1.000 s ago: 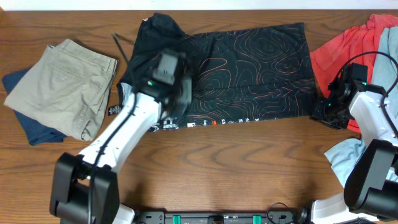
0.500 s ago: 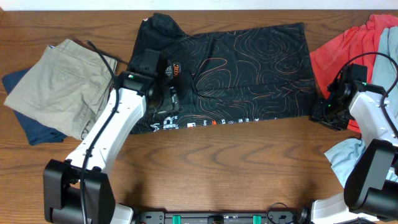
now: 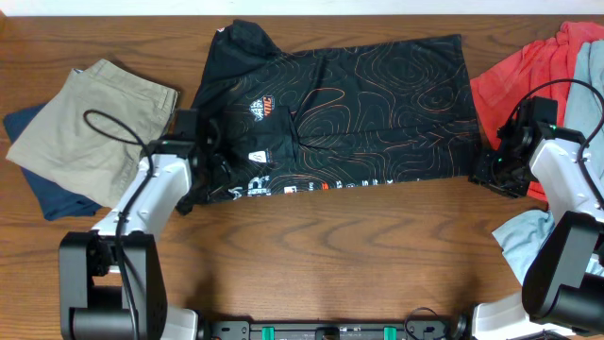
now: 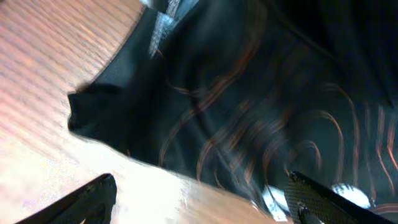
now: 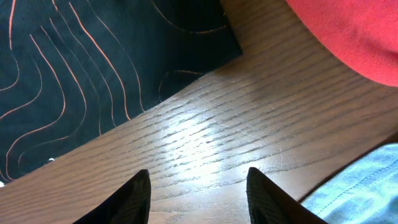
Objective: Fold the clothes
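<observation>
Jersey (image 4: 249, 93) motion-blurred, left hand (image 4: 205, 202) fingertips cropped

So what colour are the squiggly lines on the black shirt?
Orange, on the black jersey; the right wrist view shows them best.

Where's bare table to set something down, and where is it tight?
Free: the wide strip of table in front of the black jersey. Tight: the left gripper crowds the gap between khaki shorts and jersey; the right gripper sits between jersey and red shirt.
</observation>
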Robot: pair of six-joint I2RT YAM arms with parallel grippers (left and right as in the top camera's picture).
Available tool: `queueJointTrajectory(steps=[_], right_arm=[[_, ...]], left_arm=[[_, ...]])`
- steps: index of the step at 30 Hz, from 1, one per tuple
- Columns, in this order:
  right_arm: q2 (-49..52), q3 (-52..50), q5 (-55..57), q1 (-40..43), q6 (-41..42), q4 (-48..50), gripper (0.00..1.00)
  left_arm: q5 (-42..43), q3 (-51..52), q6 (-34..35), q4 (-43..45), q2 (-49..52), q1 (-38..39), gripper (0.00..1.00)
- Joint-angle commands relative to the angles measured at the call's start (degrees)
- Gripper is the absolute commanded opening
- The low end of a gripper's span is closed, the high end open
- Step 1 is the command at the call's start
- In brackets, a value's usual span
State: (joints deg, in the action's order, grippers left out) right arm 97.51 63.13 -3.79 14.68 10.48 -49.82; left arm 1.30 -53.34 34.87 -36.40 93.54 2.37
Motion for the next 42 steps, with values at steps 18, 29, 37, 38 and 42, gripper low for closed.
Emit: queueJointTrajectory(steps=[18, 29, 37, 38, 42], right_arm=[[0.44, -0.31, -0.33, -0.44, 5.35, -2.32, 0.49], [0.44, -0.31, -0.33, -0.44, 5.38, -3.91, 0.49], [0.44, -0.31, -0.31, -0.44, 5.35, -4.00, 0.49], [0.44, -0.31, -0.33, -0.44, 5.35, -4.00, 0.49], [0.44, -0.31, -0.31, -0.44, 5.35, -4.02, 0.49]], left_arm=[[-3.52, 3.26, 1.88, 9.60, 0.81, -5.20, 0.46], [-4.70, 3.96, 1.88, 5.18, 0.81, -5.20, 0.17], [-8.26, 8.00, 3.61, 7.02, 0.81, -5.20, 0.50], [-8.26, 8.50, 3.58, 7.96, 0.81, -5.20, 0.50], [-8.26, 8.94, 3.56, 10.45, 0.81, -5.20, 0.33]])
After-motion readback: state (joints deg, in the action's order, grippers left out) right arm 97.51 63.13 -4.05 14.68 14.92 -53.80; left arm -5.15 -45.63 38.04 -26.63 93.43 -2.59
